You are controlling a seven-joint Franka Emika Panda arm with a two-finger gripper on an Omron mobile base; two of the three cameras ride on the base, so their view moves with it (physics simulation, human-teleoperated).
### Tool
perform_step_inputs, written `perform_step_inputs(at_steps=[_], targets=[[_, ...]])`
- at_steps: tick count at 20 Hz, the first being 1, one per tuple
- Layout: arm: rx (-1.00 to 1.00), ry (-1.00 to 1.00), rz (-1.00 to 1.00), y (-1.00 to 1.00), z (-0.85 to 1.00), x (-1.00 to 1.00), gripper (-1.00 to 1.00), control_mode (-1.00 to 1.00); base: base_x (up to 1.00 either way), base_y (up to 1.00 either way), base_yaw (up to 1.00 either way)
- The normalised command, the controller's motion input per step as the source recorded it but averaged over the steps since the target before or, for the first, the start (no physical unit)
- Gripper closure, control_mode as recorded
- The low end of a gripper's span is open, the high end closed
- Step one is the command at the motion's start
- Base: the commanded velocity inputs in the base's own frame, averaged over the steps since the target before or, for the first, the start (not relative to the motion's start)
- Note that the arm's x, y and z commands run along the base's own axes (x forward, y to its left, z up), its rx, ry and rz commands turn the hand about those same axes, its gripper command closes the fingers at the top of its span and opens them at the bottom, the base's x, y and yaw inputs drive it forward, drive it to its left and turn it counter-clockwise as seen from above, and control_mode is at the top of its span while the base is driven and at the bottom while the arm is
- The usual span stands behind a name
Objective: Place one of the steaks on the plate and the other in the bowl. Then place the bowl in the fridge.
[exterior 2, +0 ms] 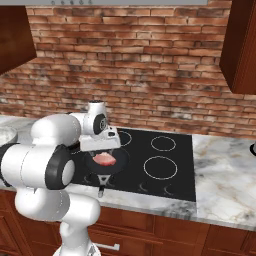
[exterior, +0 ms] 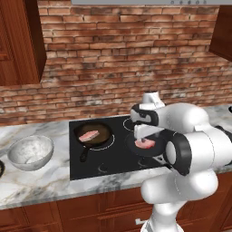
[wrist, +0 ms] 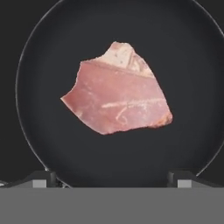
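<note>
Two black frying pans sit on the cooktop (exterior: 113, 158), each with a pink raw steak in it. One steak (exterior: 89, 134) lies in the left pan (exterior: 103, 132). The other steak (exterior: 145, 144) (exterior 2: 104, 159) (wrist: 117, 98) lies in the nearer pan (exterior 2: 118, 164) (wrist: 43, 65). My gripper (exterior: 146, 137) (exterior 2: 102, 149) (wrist: 112, 178) hangs open just above this steak, pointing straight down, with nothing between its fingers. The speckled bowl (exterior: 31, 152) stands empty on the marble counter, left of the cooktop. A dark sliver (exterior: 1, 168) at the picture's left edge may be the plate. The fridge is out of view.
A brick wall backs the marble counter (exterior 2: 225, 180). Dark wooden wall cabinets (exterior: 20, 41) (exterior 2: 242, 45) hang at both sides, and wooden drawers run below the counter. My own arm hides part of the cooktop.
</note>
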Motion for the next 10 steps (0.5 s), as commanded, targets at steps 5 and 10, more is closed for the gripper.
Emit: perform_step_inputs(at_steps=[5,10], targets=[[0.0,-0.07,0.29,0.01,-0.29,0.03,-1.0,-1.0,0.0,0.0,0.0],[0.0,-0.04,0.24,0.11,-0.33,-0.13,-1.0,-1.0,0.0,0.0,0.0]])
